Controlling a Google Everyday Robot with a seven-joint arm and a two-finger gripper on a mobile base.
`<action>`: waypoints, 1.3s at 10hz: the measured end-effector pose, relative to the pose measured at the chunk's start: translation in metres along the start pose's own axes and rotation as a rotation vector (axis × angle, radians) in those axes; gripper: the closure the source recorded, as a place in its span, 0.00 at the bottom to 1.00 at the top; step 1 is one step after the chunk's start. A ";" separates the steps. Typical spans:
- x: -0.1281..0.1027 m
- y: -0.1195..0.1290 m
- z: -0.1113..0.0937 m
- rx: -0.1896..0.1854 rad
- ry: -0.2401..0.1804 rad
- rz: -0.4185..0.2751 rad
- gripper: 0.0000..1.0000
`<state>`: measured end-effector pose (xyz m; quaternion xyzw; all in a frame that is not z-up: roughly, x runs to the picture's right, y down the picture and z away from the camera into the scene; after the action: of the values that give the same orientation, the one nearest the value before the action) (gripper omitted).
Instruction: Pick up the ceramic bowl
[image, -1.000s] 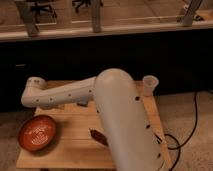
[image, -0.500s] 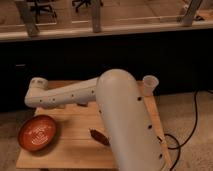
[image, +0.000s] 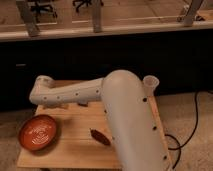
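The ceramic bowl is a wide, shallow orange-red bowl with pale rings inside. It sits on the front left corner of the wooden table. My white arm reaches left across the back of the table, with its elbow above and behind the bowl. The gripper is mostly hidden behind the arm link. Only dark parts show under that link, behind and to the right of the bowl and apart from it.
A small pale flared cup stands at the table's back right corner. A small dark red-brown object lies mid-table, right of the bowl. My large white arm housing covers the table's right side. A black cable lies on the floor at the right.
The arm's elbow has shifted slightly to the right. The bowl and the other objects have not moved.
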<state>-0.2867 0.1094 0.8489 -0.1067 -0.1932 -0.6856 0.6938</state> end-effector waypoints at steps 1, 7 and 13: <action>0.001 0.001 0.000 0.018 -0.014 0.008 0.23; -0.007 -0.003 0.000 0.090 -0.087 -0.001 0.23; -0.019 -0.010 0.001 0.108 -0.117 -0.057 0.23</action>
<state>-0.2960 0.1268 0.8409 -0.1032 -0.2731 -0.6861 0.6663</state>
